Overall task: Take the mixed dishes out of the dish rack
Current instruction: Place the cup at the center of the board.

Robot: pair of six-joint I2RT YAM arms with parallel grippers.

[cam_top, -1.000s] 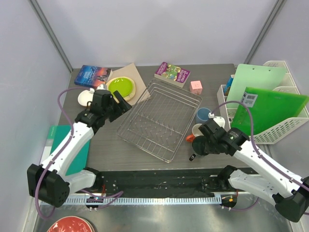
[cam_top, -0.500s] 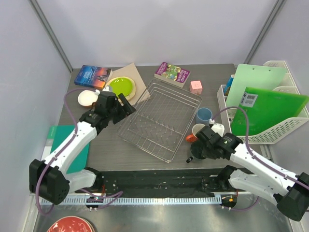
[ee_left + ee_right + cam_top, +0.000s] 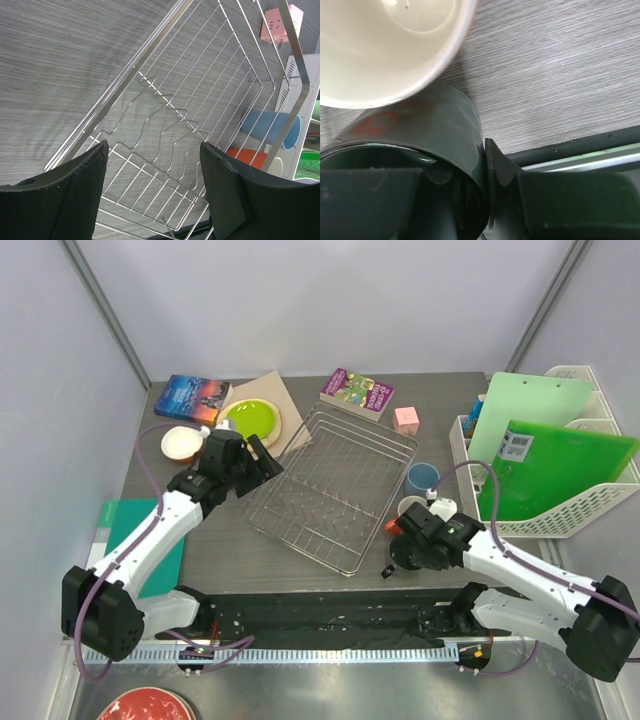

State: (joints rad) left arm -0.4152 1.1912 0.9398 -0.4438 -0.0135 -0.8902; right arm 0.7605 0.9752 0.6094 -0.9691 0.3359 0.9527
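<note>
On the far left of the table [image 3: 235, 540] sits the small orange bowl [image 3: 180, 443], white inside. Just right of it the lime green plate [image 3: 250, 420] lies on the beige plate [image 3: 274, 434]. The left gripper [image 3: 256, 462] hangs over the left rim of the dish rack [image 3: 335, 485] with its fingers spread wide and nothing between them. The rack's wires and prongs look bare in both the overhead and left wrist views.

Right of the rack stand the light blue mug [image 3: 422, 478] and, nearer, the orange mug [image 3: 410, 510] with its cream inside. The dark grey mug [image 3: 430, 130] is at the near edge, right up against the orange mug. The right gripper [image 3: 410, 548] is clenched on the mug's wall, one finger inside and one outside. Whether its base already rests on the table cannot be told.

This looks like a dish being set down. To do it well:
- Lower until the base sits flat, then release.
- Lift straight up, so the inner finger clears the rim without dragging the mug.
- Avoid any sideways drift, which could knock the orange mug or push the dark grey mug off the near edge.
</note>
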